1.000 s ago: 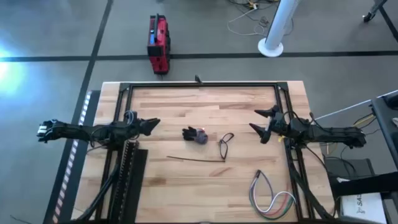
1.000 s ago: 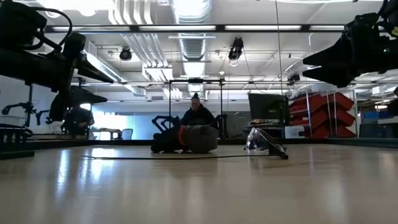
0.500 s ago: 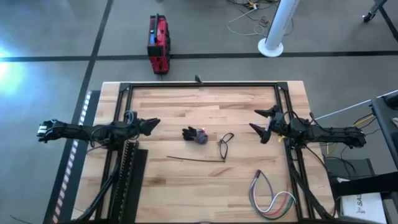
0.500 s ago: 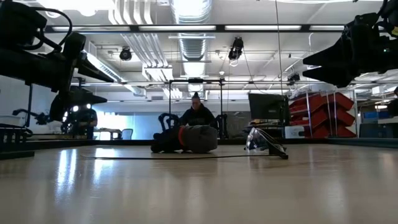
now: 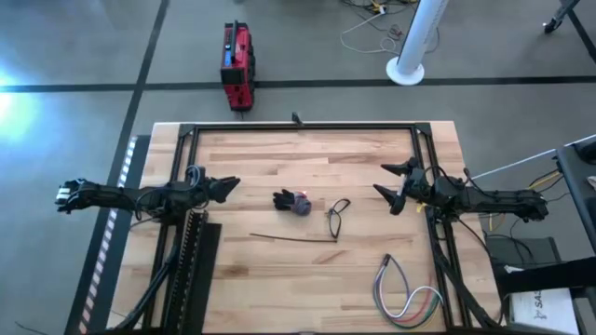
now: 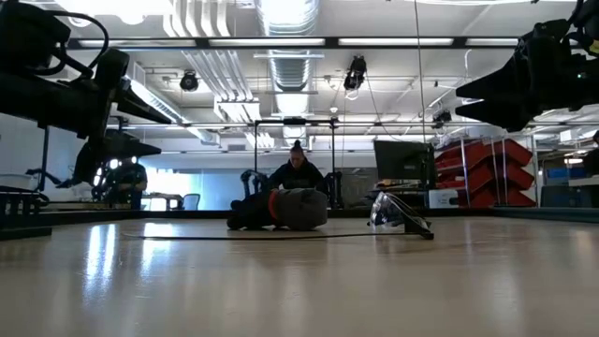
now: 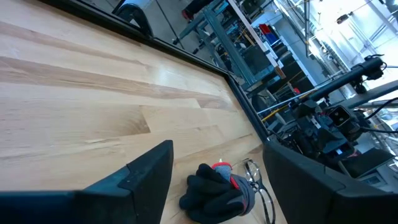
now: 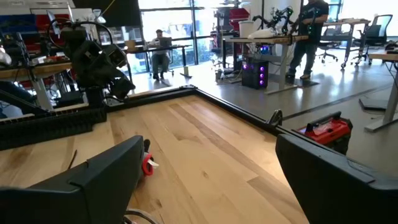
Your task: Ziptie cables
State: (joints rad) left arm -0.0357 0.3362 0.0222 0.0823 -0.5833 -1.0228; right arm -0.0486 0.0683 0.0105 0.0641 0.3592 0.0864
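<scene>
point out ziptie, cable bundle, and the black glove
ziptie (image 5: 293, 238): high view, middle of the thin dark strap.
cables (image 5: 402, 298): high view, on the curved wires near the table's right front corner.
black glove (image 5: 291, 201): high view, on its dark body, mid-table.

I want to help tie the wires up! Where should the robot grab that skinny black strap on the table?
Probably near one end of the ziptie, coming straight down from above. It lies flat and straight on the table, with bare wood around it. Its right end sits closest to the right claw, which is open, so that end looks easiest. The cables lie apart, nearer the front edge.
</scene>
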